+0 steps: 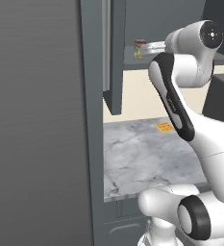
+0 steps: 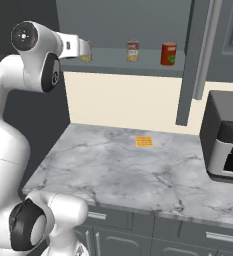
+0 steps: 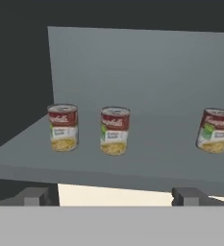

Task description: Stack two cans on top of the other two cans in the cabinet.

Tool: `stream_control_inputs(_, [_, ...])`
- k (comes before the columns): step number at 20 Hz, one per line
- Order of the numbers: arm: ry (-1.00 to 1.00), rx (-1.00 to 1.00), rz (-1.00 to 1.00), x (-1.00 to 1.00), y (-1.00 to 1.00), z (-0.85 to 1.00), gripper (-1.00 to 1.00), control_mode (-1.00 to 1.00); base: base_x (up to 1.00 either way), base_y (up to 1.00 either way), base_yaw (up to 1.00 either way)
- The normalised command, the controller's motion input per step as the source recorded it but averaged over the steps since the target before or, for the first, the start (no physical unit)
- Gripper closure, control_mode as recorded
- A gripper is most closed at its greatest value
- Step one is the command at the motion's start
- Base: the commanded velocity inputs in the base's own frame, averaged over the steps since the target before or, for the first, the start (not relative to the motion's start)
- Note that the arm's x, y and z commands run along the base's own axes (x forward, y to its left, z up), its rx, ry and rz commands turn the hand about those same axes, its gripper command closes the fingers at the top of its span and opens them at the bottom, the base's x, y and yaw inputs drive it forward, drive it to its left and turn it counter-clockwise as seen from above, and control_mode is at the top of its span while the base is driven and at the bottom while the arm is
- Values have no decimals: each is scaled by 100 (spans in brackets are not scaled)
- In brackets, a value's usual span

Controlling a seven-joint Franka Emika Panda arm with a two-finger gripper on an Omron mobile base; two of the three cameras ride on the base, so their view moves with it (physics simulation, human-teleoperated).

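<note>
Dark grey wall cabinet fills the top of the right base view, its flat grey shelf across the upper middle and the tall narrow open door hanging at upper right. Marble counter spans the frame centre, a dark oven-like appliance at right edge, one small orange square flat on the counter. White Franka arm rises from lower left, elbow bent, forearm reaching level toward the shelf's left end at upper left. Gripper: jaws spread wide, holding nothing, fingertips low in the hand view just short of the shelf edge. Hand view counts three soup cans upright on the shelf, all apart: left can, middle can, right can at the right edge. Red-and-white labels with white script, looks like Campbell's, smaller text unreadable, yellowish band below. Right base view shows a redder can at the shelf's right. None stacked.
</note>
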Motion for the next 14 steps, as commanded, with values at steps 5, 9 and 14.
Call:
stream_control_inputs(5, [5, 4, 4, 20, 0, -16, -100, -100, 0, 0, 0])
stream_control_inputs(9, [1, 7, 6, 21, 0, -13, -100, -100, 0, 0, 0])
stream_control_inputs(14, [5, 4, 8, 34, 0, -4, -100, -100, 0, 0, 0])
